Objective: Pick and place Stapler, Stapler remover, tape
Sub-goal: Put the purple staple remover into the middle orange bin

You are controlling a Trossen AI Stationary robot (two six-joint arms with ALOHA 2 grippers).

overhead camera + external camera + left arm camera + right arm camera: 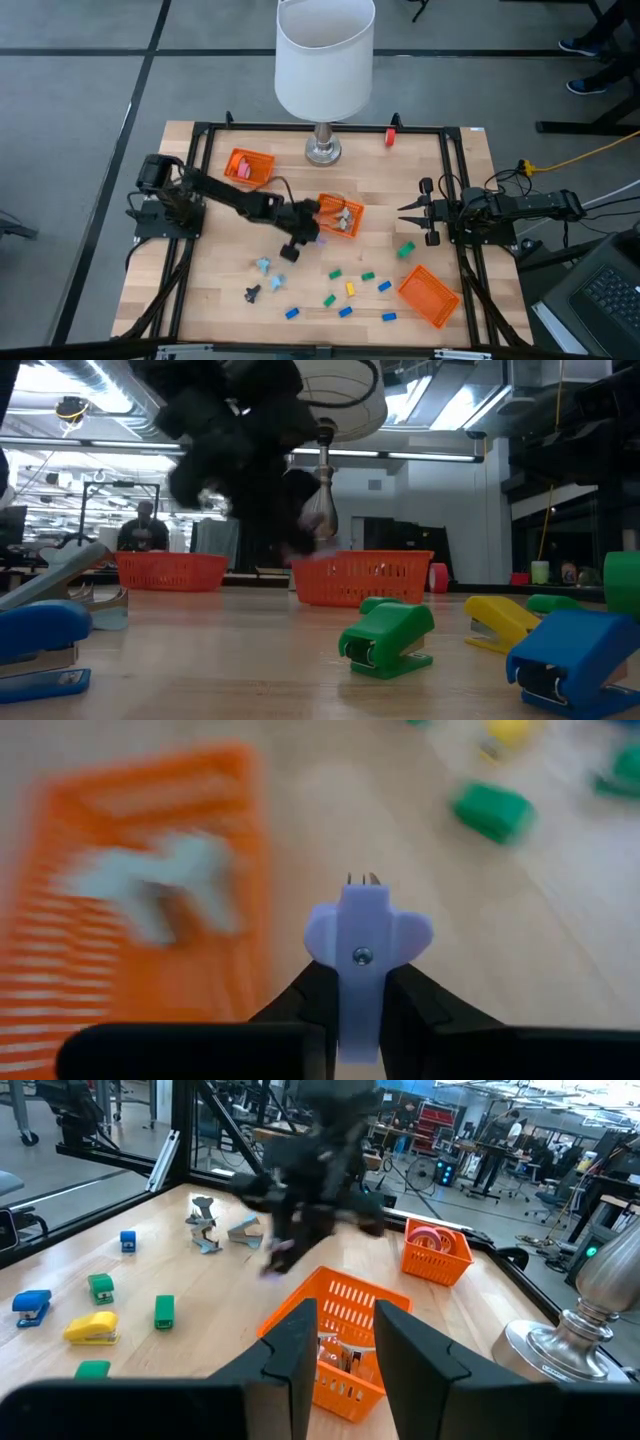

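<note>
My left gripper [312,236] hangs just left of the middle orange basket [352,228], shut on a lavender staple remover [362,925]. Pale silvery staple removers [165,885] lie inside that basket. A pink tape roll [432,1238] lies in the far-left orange basket [248,166]. A red tape roll [391,136] stands near the far edge. Small blue, green and yellow staplers [350,288] are scattered on the near half of the table. My right gripper [405,210] waits open at the right side, holding nothing. My left gripper pinches the lavender staple remover between its two fingers [415,1005], by the narrow body behind its rivet [362,982]. The fingers slant down from the table's left, in line with the remover. Its two side wings and its teeth [360,878] stick out past the fingertips, clear of the table.
A tall lamp [322,60] stands at the far middle edge. A third orange basket [428,296] lies at the near right. More staple removers [263,265] lie on the near left of the table. A black frame [200,140] rims the tabletop.
</note>
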